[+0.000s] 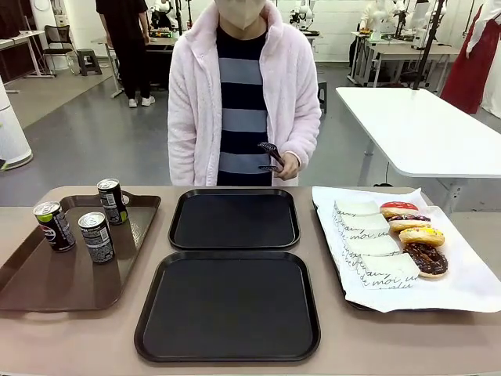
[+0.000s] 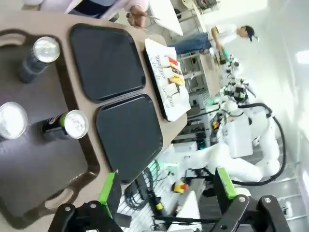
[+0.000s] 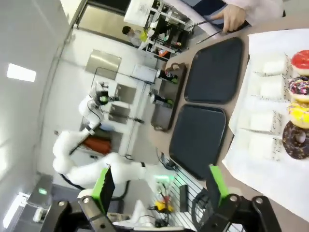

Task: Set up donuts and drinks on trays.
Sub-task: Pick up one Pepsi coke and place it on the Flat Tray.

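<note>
Two black square trays lie bare in the middle of the table, a far tray (image 1: 235, 218) and a near tray (image 1: 228, 305). Three dark cans (image 1: 97, 237) stand on the brown tray (image 1: 47, 286) at the left. Several donuts (image 1: 422, 236) beside white paper sleeves lie in a row on the white-paper-lined tray (image 1: 470, 274) at the right. My left gripper (image 2: 166, 188) hangs open above the brown tray's near end, with the cans (image 2: 65, 124) below it. Over the table's right front corner my right gripper (image 3: 161, 186) is open too, the donuts (image 3: 294, 140) ahead of it.
A person in a pink fleece jacket stands at the far side and holds black tongs (image 1: 271, 155) just beyond the far tray. A white table (image 1: 423, 129) stands behind at the right.
</note>
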Controlling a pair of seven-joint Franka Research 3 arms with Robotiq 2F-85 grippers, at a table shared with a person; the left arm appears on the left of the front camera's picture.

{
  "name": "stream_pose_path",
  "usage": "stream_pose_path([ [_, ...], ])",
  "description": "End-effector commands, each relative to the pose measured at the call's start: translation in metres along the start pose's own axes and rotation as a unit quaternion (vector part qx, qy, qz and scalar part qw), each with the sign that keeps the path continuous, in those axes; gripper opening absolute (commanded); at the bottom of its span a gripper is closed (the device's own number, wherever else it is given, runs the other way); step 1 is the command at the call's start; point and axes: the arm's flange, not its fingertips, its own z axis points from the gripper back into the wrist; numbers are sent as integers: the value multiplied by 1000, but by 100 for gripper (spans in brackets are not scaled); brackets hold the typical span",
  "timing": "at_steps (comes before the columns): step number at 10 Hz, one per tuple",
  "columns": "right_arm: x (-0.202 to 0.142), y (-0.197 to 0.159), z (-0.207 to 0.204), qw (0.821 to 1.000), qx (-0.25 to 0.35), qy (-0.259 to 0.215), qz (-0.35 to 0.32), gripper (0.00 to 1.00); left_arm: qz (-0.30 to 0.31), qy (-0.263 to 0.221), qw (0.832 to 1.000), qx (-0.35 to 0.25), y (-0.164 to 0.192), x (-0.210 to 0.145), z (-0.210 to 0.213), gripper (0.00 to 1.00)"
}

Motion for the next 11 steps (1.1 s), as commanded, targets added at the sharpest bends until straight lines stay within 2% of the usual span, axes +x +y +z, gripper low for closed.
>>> stream_pose_path([
  [1,5,-14,17,999,-19,10,-27,100,38,-2,999,-8,22,10,20,100],
  [4,-14,-70,39,992,-51,49,-102,100,110,-32,993,-28,80,0,57,100],
  [6,-31,-103,47,992,-35,33,-117,100,136,-44,989,-30,104,-7,72,100],
  [8,-40,-108,55,993,-23,11,-113,100,156,-56,986,-22,116,-17,86,100],
  [9,-39,-100,56,995,-33,-19,-94,100,135,-45,990,-15,111,-18,87,100],
  [10,-40,-114,53,990,-39,23,-130,100,160,-51,986,-17,119,-20,79,100],
  [11,-40,-114,53,990,-39,23,-130,100,160,-51,986,-17,119,-20,79,100],
])
